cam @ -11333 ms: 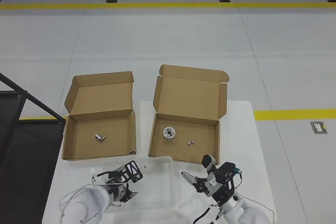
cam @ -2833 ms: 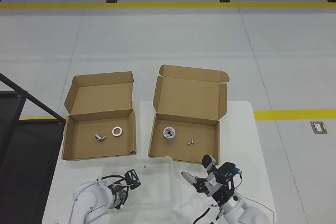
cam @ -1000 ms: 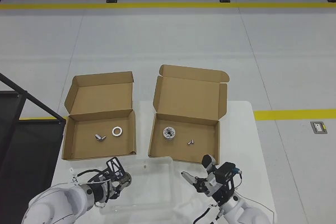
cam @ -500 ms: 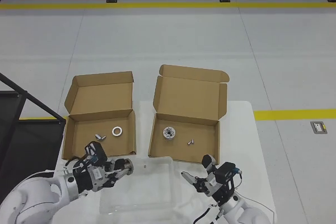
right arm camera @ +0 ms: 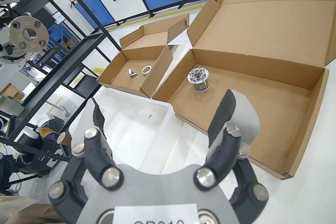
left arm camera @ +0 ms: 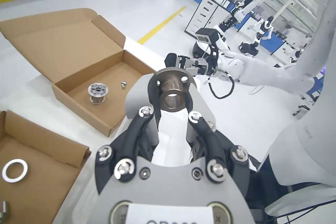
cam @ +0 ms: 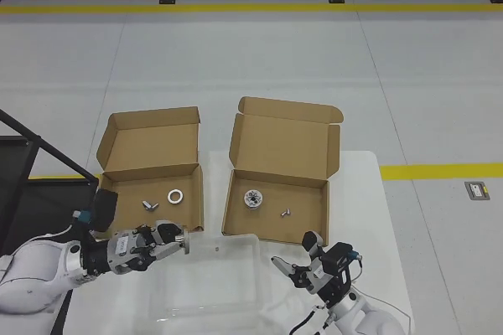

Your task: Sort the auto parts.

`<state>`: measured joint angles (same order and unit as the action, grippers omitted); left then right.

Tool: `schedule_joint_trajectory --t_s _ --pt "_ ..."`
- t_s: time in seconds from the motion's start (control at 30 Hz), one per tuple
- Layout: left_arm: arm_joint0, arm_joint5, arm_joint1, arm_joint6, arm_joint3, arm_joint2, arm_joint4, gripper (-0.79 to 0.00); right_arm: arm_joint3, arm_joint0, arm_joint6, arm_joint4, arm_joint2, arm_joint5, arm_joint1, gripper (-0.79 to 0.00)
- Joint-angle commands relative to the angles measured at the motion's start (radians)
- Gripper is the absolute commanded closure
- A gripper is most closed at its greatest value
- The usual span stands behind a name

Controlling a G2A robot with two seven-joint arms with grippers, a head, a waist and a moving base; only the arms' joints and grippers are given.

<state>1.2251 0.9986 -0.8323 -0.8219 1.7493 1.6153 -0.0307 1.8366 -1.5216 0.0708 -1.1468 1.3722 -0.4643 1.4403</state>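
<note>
Now: flanged bushing [cam: 184,238] gripped by the left gripper [cam: 174,239] at the clear tray [cam: 235,240] corner.
Top view: the bushing hangs between the left box [cam: 121,219] and the tray, while the right gripper [cam: 292,251] sits just in front of the right box [cam: 306,205]. Left wrist view: both fingers clamp the bushing's sleeve, flange outward. Right wrist view: fingers spread wide apart, holding nothing, over the tray's edge.

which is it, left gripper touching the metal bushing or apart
Touching. The left wrist view shows the left gripper shut on the metal bushing, a finger pressed against each side.
</note>
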Motion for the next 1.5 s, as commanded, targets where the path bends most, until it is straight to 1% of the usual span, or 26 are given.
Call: schedule_joint_trajectory --t_s 0.0,0.1,0.17,0.27,0.3,0.33,0.4,0.5,0.53,0.9,0.97,1.03,1.1,1.2,1.3,1.47 --pt "-0.01 -0.03 0.009 -0.015 -0.011 0.028 -0.046 0.0 0.0 0.0 0.0 0.0 0.0 0.0 0.0 -0.785" --pt "-0.003 -0.138 0.008 0.025 0.023 0.059 -0.183 0.0 0.0 0.0 0.0 0.0 0.0 0.0 0.0 -0.785" --pt "0.008 -0.248 0.003 0.086 0.059 0.068 -0.331 0.0 0.0 0.0 0.0 0.0 0.0 0.0 0.0 -0.785" --pt "0.022 -0.374 -0.005 0.156 0.079 0.04 -0.474 0.0 0.0 0.0 0.0 0.0 0.0 0.0 0.0 -0.785" --pt "0.019 -0.401 -0.007 0.165 0.074 0.024 -0.499 0.0 0.0 0.0 0.0 0.0 0.0 0.0 0.0 -0.785" --pt "0.007 -0.435 -0.008 0.171 0.06 0.014 -0.523 0.0 0.0 0.0 0.0 0.0 0.0 0.0 0.0 -0.785" --pt "-0.024 -0.534 -0.012 0.183 0.038 -0.015 -0.608 0.0 0.0 0.0 0.0 0.0 0.0 0.0 0.0 -0.785" --pt "-0.081 -0.71 -0.023 0.217 -0.01 -0.088 -0.762 0.0 0.0 0.0 0.0 0.0 0.0 0.0 0.0 -0.785" --pt "-0.088 -0.727 -0.024 0.217 -0.017 -0.099 -0.778 0.0 0.0 0.0 0.0 0.0 0.0 0.0 0.0 -0.785" --pt "-0.088 -0.727 -0.024 0.217 -0.017 -0.099 -0.778 0.0 0.0 0.0 0.0 0.0 0.0 0.0 0.0 -0.785" --pt "-0.089 -0.756 -0.025 0.224 -0.037 -0.1 -0.801 0.0 0.0 0.0 0.0 0.0 0.0 0.0 0.0 -0.785" --pt "-0.122 -0.795 -0.029 0.212 -0.087 -0.114 -0.815 0.0 0.0 0.0 0.0 0.0 0.0 0.0 0.0 -0.785" --pt "-0.177 -0.824 -0.035 0.192 -0.155 -0.147 -0.825 0.0 0.0 0.0 0.0 0.0 0.0 0.0 0.0 -0.785" --pt "-0.273 -0.841 -0.048 0.173 -0.281 -0.203 -0.807 0.0 0.0 0.0 0.0 0.0 0.0 0.0 0.0 -0.785" --pt "-0.363 -0.877 -0.064 0.166 -0.405 -0.269 -0.835 0.0 0.0 0.0 0.0 0.0 0.0 0.0 0.0 -0.785" --pt "-0.491 -0.914 -0.092 0.16 -0.599 -0.364 -0.876 0.0 0.0 0.0 0.0 0.0 0.0 0.0 0.0 -0.785"
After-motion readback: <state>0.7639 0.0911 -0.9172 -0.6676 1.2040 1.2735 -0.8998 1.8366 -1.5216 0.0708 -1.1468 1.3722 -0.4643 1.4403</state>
